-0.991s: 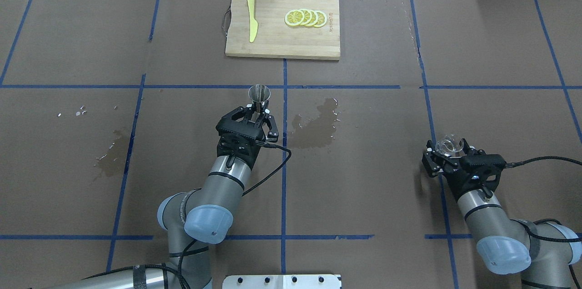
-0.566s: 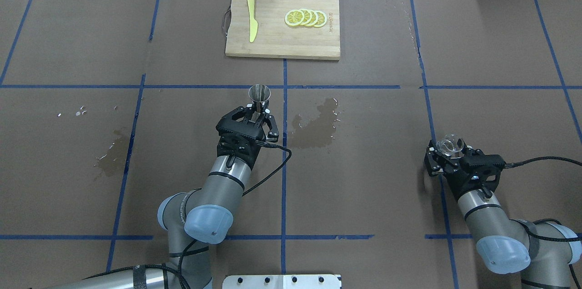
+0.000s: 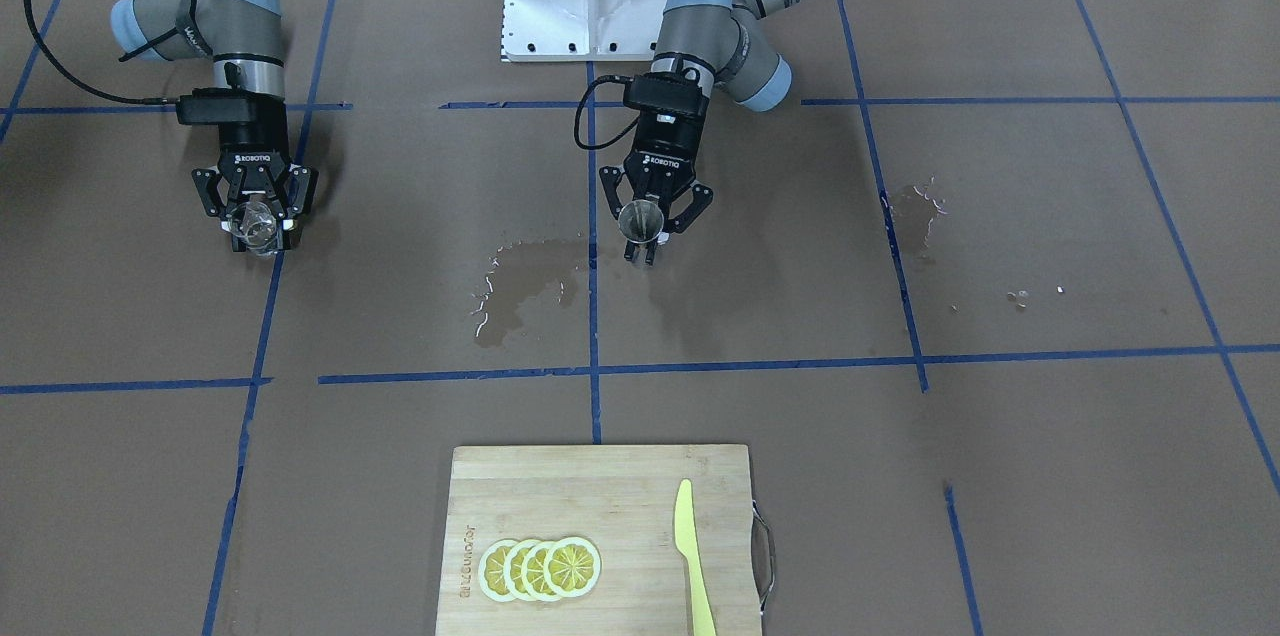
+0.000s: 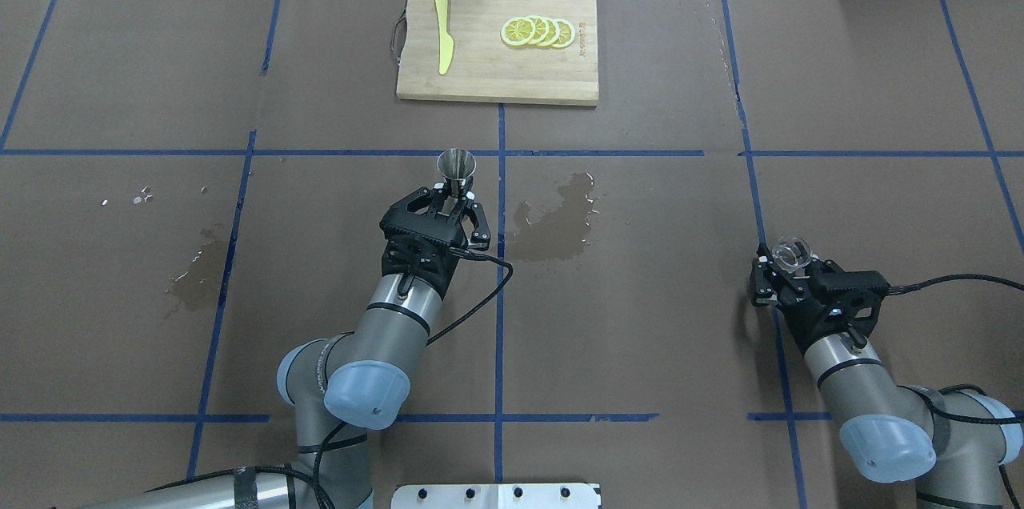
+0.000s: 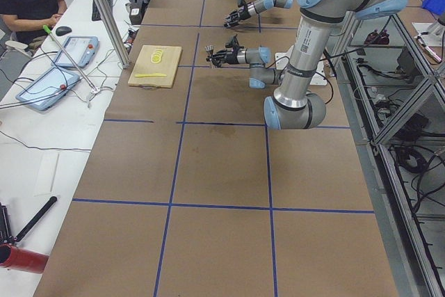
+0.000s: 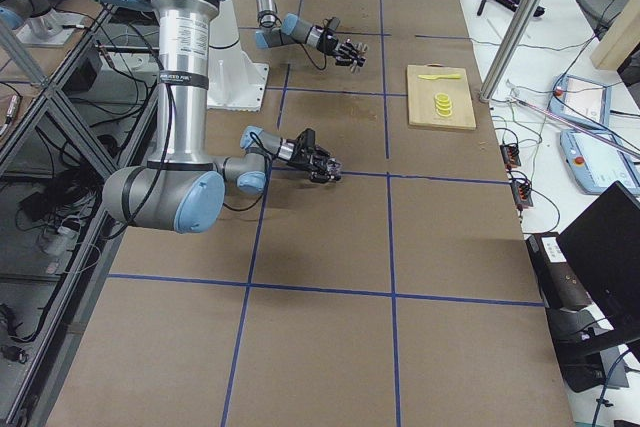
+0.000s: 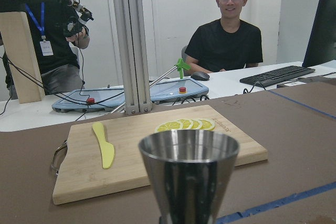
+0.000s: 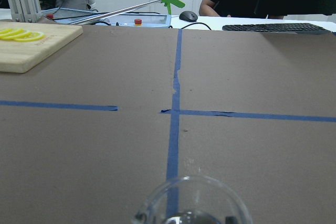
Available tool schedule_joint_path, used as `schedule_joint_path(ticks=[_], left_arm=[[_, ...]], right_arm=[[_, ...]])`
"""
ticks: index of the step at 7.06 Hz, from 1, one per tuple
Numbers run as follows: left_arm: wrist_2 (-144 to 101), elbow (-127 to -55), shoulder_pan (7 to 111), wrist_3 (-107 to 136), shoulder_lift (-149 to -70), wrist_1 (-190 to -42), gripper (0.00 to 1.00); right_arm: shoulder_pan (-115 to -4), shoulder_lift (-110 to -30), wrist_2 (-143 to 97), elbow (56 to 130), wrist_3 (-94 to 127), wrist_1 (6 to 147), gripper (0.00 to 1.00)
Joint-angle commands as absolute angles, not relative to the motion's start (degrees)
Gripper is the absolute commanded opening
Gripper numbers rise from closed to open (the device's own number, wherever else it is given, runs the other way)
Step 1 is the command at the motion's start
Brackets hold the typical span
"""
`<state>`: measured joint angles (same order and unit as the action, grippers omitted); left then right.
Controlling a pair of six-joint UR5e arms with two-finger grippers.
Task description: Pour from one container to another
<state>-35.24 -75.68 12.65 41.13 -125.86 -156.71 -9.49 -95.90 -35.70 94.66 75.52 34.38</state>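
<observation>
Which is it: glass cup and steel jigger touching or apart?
Apart. The overhead view shows the steel jigger in the left gripper mid-table and the glass cup in the right gripper far to its right, bare paper between.

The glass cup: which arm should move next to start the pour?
Right, probably. The right jaws hold the cup far off to one side; the left jaws hold the jigger upright near the centre, so the cup must travel to it.

A robotics lab: blue-taped test table (image 4: 640, 349), aluminium posts (image 7: 128, 40), operators' desk (image 5: 42, 151) with keyboard (image 7: 278, 74)
</observation>
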Motion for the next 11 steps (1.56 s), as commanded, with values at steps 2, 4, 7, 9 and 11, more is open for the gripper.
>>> schedule_joint_path(ticks=[2, 4, 7, 9, 11], left_arm=[[-35.24, -75.67, 12.66, 38.52, -125.95, -156.71, 0.00], [-36.38, -74.45, 12.57, 38.14, -128.48, -156.71, 0.00], [-36.74, -72.07, 12.57, 38.14, -131.49, -156.80, 0.00], [-36.74, -72.59, 12.39, 37.62, -131.31, -156.88, 0.00], [-36.56, -72.69, 11.78, 35.69, -130.79, -161.25, 0.00]], right_arm=[[-10.28, -95.80, -36.04, 98.06, 70.08, 32.25, 0.08], [-11.95, -92.22, -36.04, 101.76, 63.67, 32.60, 0.00], [-13.00, -84.14, -37.78, 103.45, 54.09, 32.87, 0.00], [-14.23, -78.87, -39.36, 106.60, 51.94, 39.51, 0.00], [-15.55, -75.34, -41.21, 110.63, 51.16, 47.07, 0.00]])
